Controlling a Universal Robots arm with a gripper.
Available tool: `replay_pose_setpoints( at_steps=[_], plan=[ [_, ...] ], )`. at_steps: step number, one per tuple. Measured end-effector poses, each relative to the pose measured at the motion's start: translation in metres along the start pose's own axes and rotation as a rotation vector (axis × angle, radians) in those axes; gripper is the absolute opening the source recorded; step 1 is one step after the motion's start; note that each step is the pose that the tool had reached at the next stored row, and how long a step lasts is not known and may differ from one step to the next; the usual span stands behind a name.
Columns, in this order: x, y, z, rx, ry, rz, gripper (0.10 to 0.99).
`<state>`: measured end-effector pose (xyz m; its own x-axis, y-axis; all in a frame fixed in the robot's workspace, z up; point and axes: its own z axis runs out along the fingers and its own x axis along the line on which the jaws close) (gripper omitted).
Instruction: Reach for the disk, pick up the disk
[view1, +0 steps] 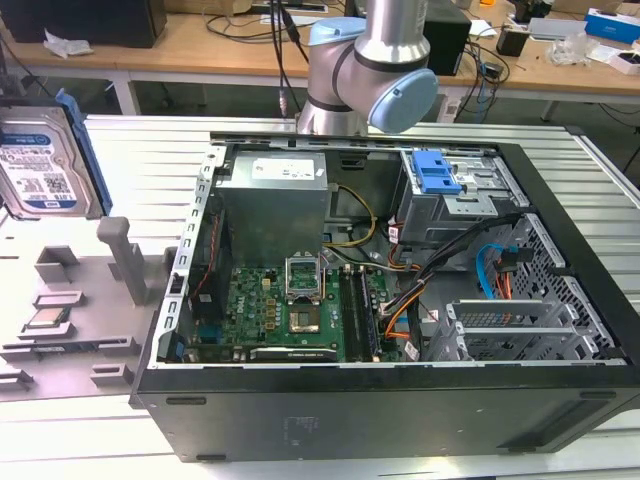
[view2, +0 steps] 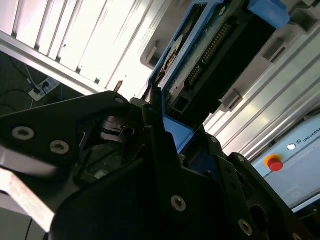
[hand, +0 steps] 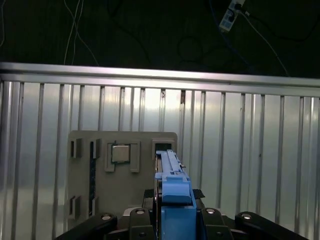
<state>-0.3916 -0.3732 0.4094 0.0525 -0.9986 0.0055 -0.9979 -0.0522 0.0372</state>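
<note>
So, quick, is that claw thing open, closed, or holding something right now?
The gripper sits astride the disk at its blue-railed edge in the first wrist view. It is clamped shut on it, holding it.

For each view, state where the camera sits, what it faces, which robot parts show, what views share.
Exterior view: off the arm, looking into the open black computer case; grey-blue arm joint shows.
First wrist view: on the wrist, facing the grey fixture plate; black pincer shows.
Second wrist view: on the wrist, facing the ribbed metal table; pincer shows.
Shared: the silver, blue-railed rectangular disk.
</note>
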Motion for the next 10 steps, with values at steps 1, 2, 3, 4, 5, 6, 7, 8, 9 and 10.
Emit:
replay_pose_setpoints(
  at_steps=[1, 2, 3, 4, 5, 6, 7, 8, 9, 10],
  plan=[
    [-0.0001, 0.0000, -0.0020, 0.000, 0.0000, 0.000, 0.373],
    [-0.0001, 0.0001, -0.0044, 0.000, 0.0000, 0.000, 0.373],
    [-0.0002, 0.0002, -0.0094, 0.000, 0.0000, 0.000, 0.373],
    [-0.0003, 0.0003, -0.0134, 0.000, 0.0000, 0.000, 0.373],
    [-0.0003, 0.0004, -0.0165, 0.000, 0.0000, 0.000, 0.373],
    [-0.0003, 0.0004, -0.0182, 0.000, 0.0000, 0.000, 0.373],
    [-0.0004, 0.0004, -0.0201, 0.000, -0.0001, 0.000, 0.373],
    [-0.0004, 0.0005, -0.0222, 0.000, 0.0000, 0.000, 0.373],
    [-0.0004, 0.0005, -0.0240, 0.000, 0.0000, 0.000, 0.373],
    [-0.0005, 0.0006, -0.0277, 0.000, 0.0000, 0.000, 0.373]
  ],
)
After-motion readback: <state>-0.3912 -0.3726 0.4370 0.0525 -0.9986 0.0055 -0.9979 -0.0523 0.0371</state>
